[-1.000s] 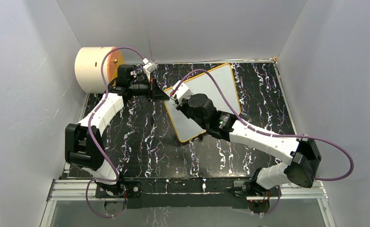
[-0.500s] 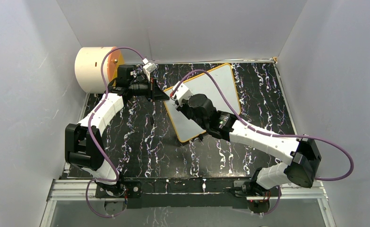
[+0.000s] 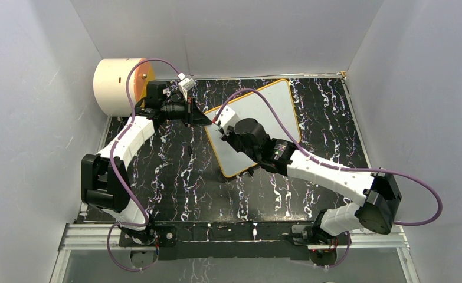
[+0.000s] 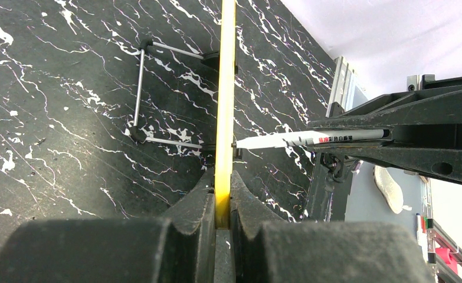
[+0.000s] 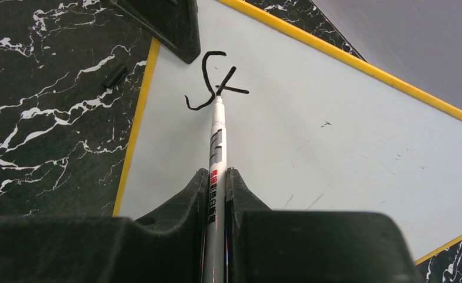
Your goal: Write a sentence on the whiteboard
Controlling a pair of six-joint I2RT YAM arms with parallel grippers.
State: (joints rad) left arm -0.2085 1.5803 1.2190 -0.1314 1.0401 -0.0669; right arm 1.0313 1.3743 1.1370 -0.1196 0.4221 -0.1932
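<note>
The whiteboard (image 3: 269,103), white with a thin orange-yellow frame, stands tilted at the table's middle back. My left gripper (image 3: 203,118) is shut on its left edge; in the left wrist view the yellow frame (image 4: 225,88) runs edge-on between the fingers. My right gripper (image 3: 227,131) is shut on a white marker (image 5: 216,147), its tip touching the board (image 5: 334,118) at black strokes (image 5: 212,82) near the upper left corner. The marker also shows in the left wrist view (image 4: 299,139), tip at the board's face.
A cream cylinder with an orange face (image 3: 119,85) lies at the back left by the wall. The board's wire stand (image 4: 143,88) rests on the black marbled table (image 3: 175,177). Grey walls enclose three sides.
The right gripper with the marker has shifted slightly along the board's face. The left arm has not moved.
</note>
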